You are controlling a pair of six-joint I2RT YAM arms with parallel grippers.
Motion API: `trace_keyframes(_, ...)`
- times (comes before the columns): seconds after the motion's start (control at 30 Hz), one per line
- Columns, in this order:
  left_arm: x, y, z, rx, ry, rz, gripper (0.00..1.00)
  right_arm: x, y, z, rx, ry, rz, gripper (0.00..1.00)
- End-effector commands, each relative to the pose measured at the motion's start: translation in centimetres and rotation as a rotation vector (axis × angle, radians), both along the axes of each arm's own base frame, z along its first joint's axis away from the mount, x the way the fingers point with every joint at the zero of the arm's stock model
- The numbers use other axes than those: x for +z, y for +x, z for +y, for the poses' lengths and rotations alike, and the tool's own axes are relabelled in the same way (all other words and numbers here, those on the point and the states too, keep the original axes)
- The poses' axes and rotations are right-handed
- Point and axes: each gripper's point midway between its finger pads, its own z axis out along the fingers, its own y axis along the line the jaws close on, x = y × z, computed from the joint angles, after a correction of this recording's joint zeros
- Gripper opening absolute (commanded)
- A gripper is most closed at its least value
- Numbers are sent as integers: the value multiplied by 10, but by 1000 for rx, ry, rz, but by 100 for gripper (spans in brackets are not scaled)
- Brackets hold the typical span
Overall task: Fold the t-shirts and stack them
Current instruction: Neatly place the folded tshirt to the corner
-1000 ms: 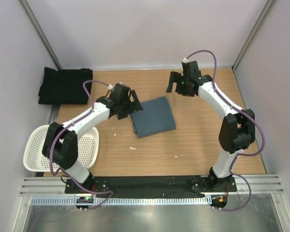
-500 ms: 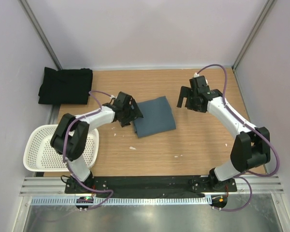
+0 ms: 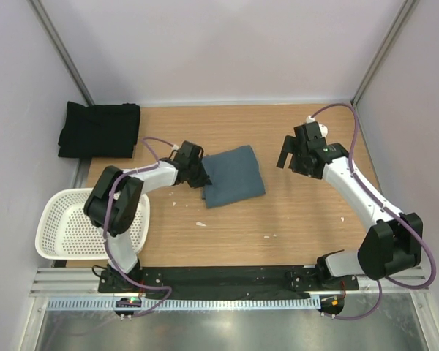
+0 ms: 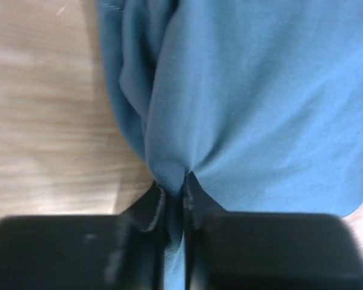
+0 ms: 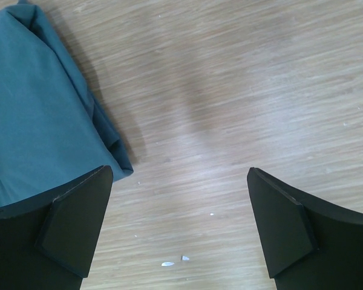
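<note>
Slate blue-grey t-shirt (image 3: 234, 175): folded into a compact, roughly rectangular pad lying flat near the middle of the tabletop (image 3: 293, 227), turned slightly askew to the table edges. Its layered left edge is gathered into a small pucker pinched between the fingers (image 4: 146, 211) of the left gripper (image 4: 172, 193). Black t-shirt (image 3: 99, 130): a plain, loosely folded, somewhat rumpled bundle at the far left corner, well apart from the blue-grey one, part of it overhanging the tabletop's left edge.
</note>
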Motion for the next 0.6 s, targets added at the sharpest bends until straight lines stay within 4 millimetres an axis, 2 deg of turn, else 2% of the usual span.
trace_keyframes(0.0,-13,7,11,-106,87,-31,0,15,-10,-10,-54,-12,-37,100)
trace_keyframes(0.13,-3,34,31,-135,117,-82,0,16,-20,-12,-75,2,-41,100)
trace_keyframes(0.17,7,46,32,-135,122,-103,0,16,-21,-12,-78,8,-44,100)
trace_keyframes(0.23,14,64,44,-157,170,-133,0,17,-24,-12,-91,22,-50,100)
trace_keyframes(0.27,17,67,48,-178,197,-126,0,15,-25,-13,-96,24,-50,100)
trace_keyframes(0.3,39,88,45,-188,210,-185,0,14,-26,-13,-101,26,-51,100)
trace_keyframes(0.33,44,96,51,-227,264,-206,0,14,-26,-13,-105,30,-57,100)
trace_keyframes(0.37,40,96,55,-257,295,-177,0,14,-26,-14,-112,29,-59,100)
trace_keyframes(0.4,62,114,55,-254,326,-233,0,14,-26,-14,-114,30,-62,99)
trace_keyframes(0.47,69,124,70,-298,415,-240,0,12,-22,-12,-110,36,-69,100)
trace_keyframes(0.5,87,137,72,-302,433,-280,0,11,-21,-12,-106,35,-70,100)
trace_keyframes(0.57,97,147,92,-297,496,-272,0,8,-17,-12,-112,28,-71,100)
